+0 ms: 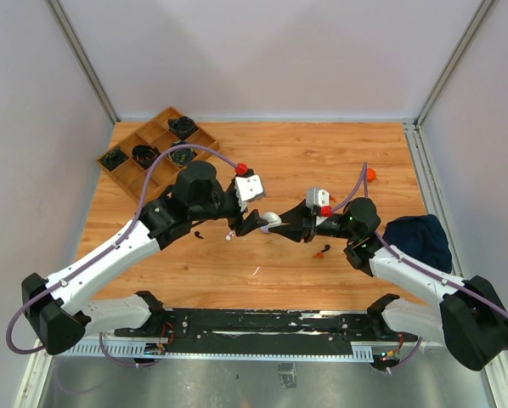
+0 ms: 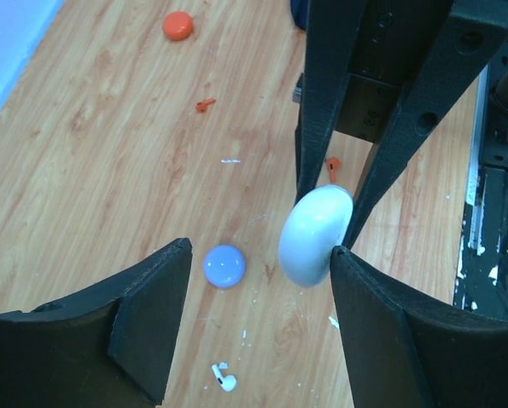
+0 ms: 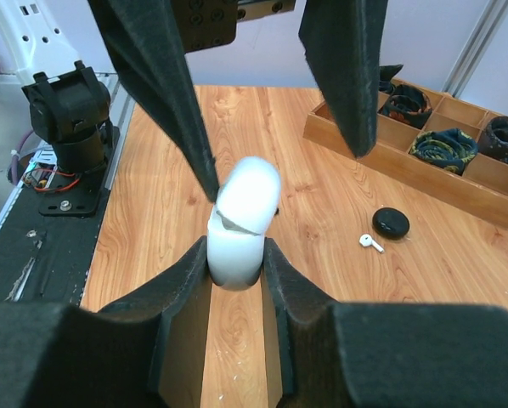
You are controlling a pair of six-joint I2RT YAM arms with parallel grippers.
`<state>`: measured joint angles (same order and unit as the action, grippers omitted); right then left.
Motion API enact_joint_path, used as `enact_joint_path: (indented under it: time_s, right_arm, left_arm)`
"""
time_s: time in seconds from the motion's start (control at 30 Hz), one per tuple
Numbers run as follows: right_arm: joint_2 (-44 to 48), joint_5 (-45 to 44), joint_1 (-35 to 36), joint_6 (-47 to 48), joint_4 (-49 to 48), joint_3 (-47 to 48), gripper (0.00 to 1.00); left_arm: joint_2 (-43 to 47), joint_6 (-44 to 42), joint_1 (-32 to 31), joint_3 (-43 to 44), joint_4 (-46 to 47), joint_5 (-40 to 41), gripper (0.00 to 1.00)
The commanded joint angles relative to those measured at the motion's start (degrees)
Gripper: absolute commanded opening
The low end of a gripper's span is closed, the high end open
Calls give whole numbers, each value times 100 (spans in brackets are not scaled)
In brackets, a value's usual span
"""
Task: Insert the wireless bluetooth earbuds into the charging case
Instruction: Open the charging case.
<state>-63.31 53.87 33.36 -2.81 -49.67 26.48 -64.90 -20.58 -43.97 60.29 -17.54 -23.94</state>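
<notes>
Your right gripper has its jaws closed on the white charging case. They clamp its lower half at the centre of the right wrist view, and the lid above the fingers is tipped ajar, showing a dark gap.

Your left gripper stands with its jaws spread wide and grips nothing. In the right wrist view its two fingers come down from the top edge. The left one touches the lid's left side, and the other hangs well apart at the upper right.

No earbud is between either pair of jaws. All of them lie on the table:
- A white earbud is right of centre in the right wrist view, just beside a black round case.
- An orange earbud is at the upper left of the left wrist view.
- A second orange earbud shows just above the held case.

A pale blue round case lies on the table and shows between your left fingers in the left wrist view, left of the white case. An orange round case is near the top edge. The wooden tray of rolled-up cloths fills the upper right of the right wrist view.
</notes>
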Motion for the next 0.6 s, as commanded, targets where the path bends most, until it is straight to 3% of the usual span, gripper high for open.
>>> enact_joint_path:
  time_s: [0.0,0.57]
  right_arm:
    - [69,194,51,-25,-149,-75,4]
    - [94,-277,22,111,-8,-153,3]
  left_arm:
    - [208,51,115,-30,470,223,71]
    - [293,516,173,-108,642,573,74]
